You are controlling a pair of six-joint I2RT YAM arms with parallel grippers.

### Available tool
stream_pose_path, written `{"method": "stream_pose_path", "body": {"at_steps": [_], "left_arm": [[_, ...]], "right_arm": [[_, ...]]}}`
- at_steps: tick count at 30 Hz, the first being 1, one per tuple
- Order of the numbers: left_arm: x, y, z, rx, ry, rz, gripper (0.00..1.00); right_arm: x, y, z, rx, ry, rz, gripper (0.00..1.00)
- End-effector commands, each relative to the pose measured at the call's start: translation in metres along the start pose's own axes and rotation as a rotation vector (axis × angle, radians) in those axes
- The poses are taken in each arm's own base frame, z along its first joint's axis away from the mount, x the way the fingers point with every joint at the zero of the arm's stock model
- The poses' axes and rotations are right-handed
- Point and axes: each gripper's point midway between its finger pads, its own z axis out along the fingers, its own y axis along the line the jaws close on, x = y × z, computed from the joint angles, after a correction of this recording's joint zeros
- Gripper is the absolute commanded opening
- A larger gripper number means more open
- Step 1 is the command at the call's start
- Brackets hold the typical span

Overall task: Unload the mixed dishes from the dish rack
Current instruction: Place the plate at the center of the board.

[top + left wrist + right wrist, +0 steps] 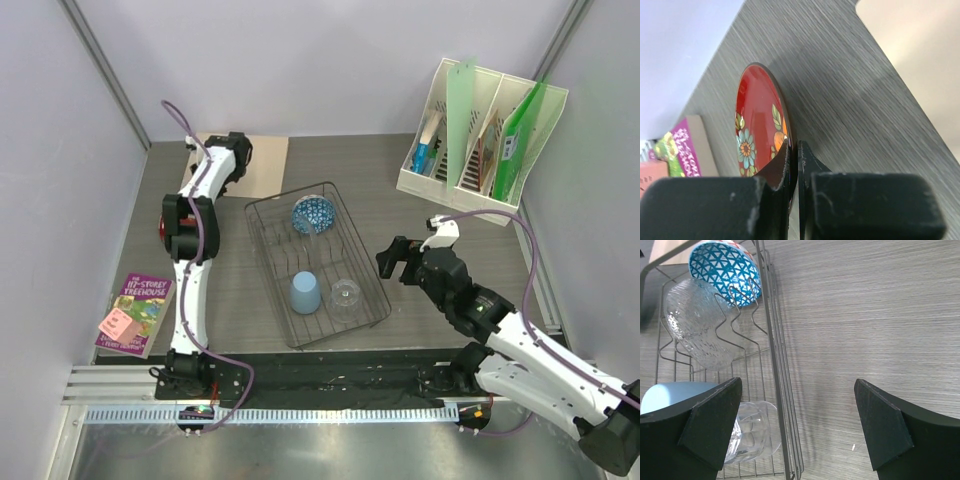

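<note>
**Left hand (794, 150) clamps the small red plate (757, 117) on edge near the tabletop's (400, 210) left edge, with the other dishes sitting in the dish rack (273, 275).**

The flower-painted plate stands upright between the pinched fingers over the grey surface, near a purple book (140, 312) that lies by the near left edge. Whether its rim touches the tabletop cannot be told. In the wire rack at mid-tabletop, the blue-and-white bowl (312, 213) leans at the far end, with a ribbed clear glass piece (697, 325) among the prongs just beside it. The light blue cup (305, 293) and the clear tumbler (345, 293) sit side by side at the near end. The right hand (395, 260) hovers just beside the rack's right side, fingers spread wide, holding nothing. A white file holder (480, 135) stands at the far right corner.
</note>
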Motion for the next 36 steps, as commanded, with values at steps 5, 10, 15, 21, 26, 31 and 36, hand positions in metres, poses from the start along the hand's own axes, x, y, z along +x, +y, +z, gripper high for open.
{"method": "stream_pose_path", "body": {"at_steps": [5, 10, 15, 21, 26, 31, 36], "left_arm": [[-0.005, 0.024, 0.022, -0.124, -0.042, 0.104, 0.0], [0.014, 0.018, 0.033, -0.101, -0.01, 0.115, 0.01], [0.016, 0.013, 0.032, -0.072, 0.001, 0.109, 0.06], [0.005, 0.01, 0.022, -0.006, 0.001, 0.069, 0.33], [-0.003, 0.008, 0.012, 0.045, 0.001, 0.033, 0.53], [-0.021, 0.017, -0.015, 0.115, 0.023, -0.072, 0.8], [-0.061, 0.034, -0.085, 0.355, -0.049, -0.295, 0.95]], "right_arm": [[0.0, 0.002, 0.01, 0.009, -0.005, 0.001, 1.0], [0.002, 0.003, 0.014, 0.014, 0.006, -0.008, 1.0], [0.002, 0.004, 0.018, 0.02, 0.008, -0.018, 1.0], [-0.001, 0.004, 0.02, 0.03, 0.002, -0.033, 1.0], [-0.001, 0.006, 0.021, 0.025, 0.006, -0.027, 1.0], [-0.004, 0.005, 0.019, 0.024, -0.007, -0.026, 0.99], [-0.005, 0.004, 0.022, 0.039, -0.006, -0.033, 1.0]]}}
